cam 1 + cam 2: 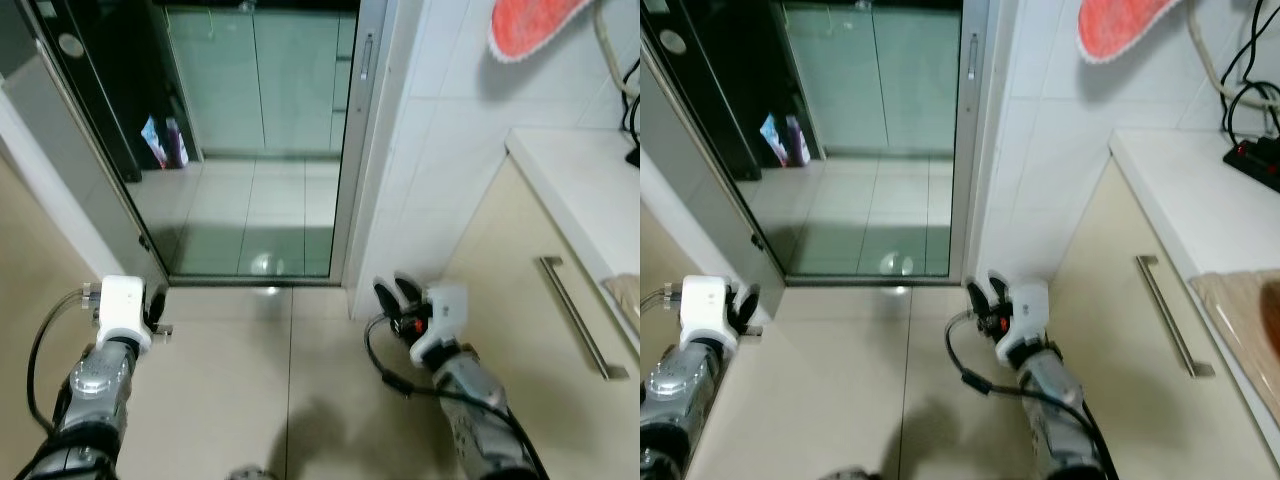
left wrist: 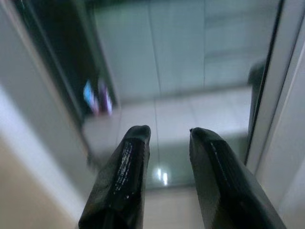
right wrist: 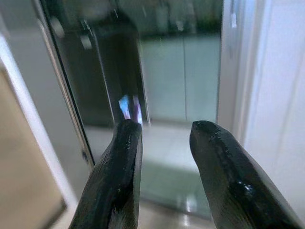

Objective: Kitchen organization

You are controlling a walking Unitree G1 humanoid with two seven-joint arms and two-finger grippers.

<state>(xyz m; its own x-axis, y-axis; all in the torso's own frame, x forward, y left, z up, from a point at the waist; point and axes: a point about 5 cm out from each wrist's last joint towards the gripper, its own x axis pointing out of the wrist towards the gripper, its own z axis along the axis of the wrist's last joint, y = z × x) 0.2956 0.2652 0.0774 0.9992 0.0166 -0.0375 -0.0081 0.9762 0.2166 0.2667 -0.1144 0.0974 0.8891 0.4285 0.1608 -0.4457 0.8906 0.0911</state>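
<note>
While both arms hang low over the tiled floor [image 1: 250, 390], the left gripper [image 2: 164, 136] is released and empty. The right gripper [image 3: 162, 129] is parted too, facing the glass door [image 1: 260, 130] beside the bench [image 1: 1200, 210].

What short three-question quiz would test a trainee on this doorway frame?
1. True or false: the left gripper holds something.
2. The metal drawer handle is on the robot's: A) left B) right C) neither side.
3. What red thing hangs on the tiled wall above the counter?

Key: 1. False; both the left and right gripper are open and empty. 2. B. 3. A red cloth-like item; cut off, kind unclear.
</note>
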